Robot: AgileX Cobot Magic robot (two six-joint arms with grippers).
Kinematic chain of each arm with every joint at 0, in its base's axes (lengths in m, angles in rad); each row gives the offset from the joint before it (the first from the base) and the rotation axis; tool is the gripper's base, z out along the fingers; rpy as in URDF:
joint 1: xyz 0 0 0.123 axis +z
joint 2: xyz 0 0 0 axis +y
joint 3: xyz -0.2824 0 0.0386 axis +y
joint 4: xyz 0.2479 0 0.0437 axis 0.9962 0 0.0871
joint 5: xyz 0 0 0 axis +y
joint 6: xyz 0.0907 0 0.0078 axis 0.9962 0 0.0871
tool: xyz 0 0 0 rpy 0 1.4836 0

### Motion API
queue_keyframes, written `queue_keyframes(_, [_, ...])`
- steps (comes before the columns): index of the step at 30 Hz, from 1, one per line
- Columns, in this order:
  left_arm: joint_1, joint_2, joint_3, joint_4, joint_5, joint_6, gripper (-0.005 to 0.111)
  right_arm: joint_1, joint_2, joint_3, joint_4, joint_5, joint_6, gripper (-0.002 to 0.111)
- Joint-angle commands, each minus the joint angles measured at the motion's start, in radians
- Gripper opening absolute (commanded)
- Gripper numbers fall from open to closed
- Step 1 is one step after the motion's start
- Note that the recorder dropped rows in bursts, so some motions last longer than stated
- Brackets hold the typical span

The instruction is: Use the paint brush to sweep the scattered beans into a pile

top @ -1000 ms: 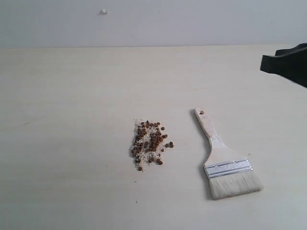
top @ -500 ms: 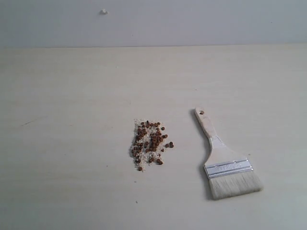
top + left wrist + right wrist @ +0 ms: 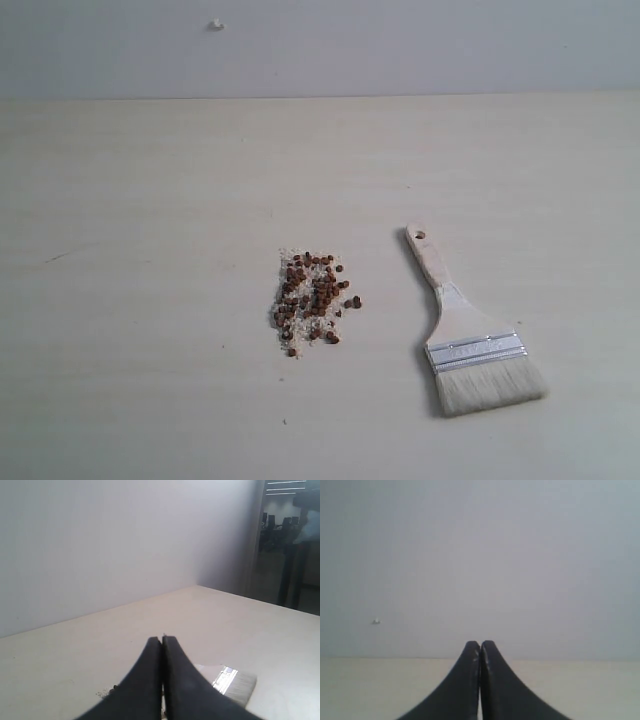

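Here, reddish-brown beans (image 3: 314, 298) lie loosely heaped.

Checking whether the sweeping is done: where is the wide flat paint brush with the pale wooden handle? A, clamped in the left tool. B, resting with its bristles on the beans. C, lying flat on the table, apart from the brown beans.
C: the wide flat paint brush with the pale wooden handle lies on the pale table, clear of the heap of small reddish-brown beans, nothing gripping it.
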Motion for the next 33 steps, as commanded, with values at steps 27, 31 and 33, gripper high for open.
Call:
queue_keyframes(27, [-0.001, -0.004, 0.003, -0.001, 0.003, 0.0, 0.0, -0.021, -0.237, 0.383, -0.76, -0.044, 0.692, 0.0])
queue_keyframes(31, [-0.001, -0.004, 0.003, -0.001, 0.003, 0.0, 0.0, -0.021, -0.261, 0.428, -0.754, -0.04, 0.7, 0.0])
queue_keyframes(33, [-0.001, -0.004, 0.003, -0.001, 0.003, 0.0, 0.0, -0.021, -0.269, 0.432, -0.754, -0.04, 0.7, 0.0])
